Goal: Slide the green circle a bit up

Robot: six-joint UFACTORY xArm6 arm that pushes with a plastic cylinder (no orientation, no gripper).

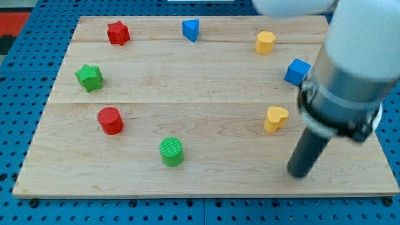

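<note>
While my tip sits low on the view's right of the wooden bench, well apart from the green ribbed cylinder, the push looks not yet begun; I'd call this the approach step. Green circle lies near the view's bottom, left of centre, touching nothing. End effector is a plain dark rod, no jaws, so apart or together doesn't apply; it's clamped on nothing.

Next move, my guess: bring the tip across to the view's left and under the green circle, on its bottom side, then a short push toward the view's top. Little bench is left below the circle, so the tip may have to come in tight along the front edge. Risk: an off-centre contact sends it sideways toward the red ribbed cylinder, up and left of it.

Going farther: yellow heart-like block just up-left of the rod, blue cube beside the arm housing, green star at the left. Far row: red star, blue triangular block, yellow block, shape unclear.

Containers: none visible, nothing held in anything.
</note>
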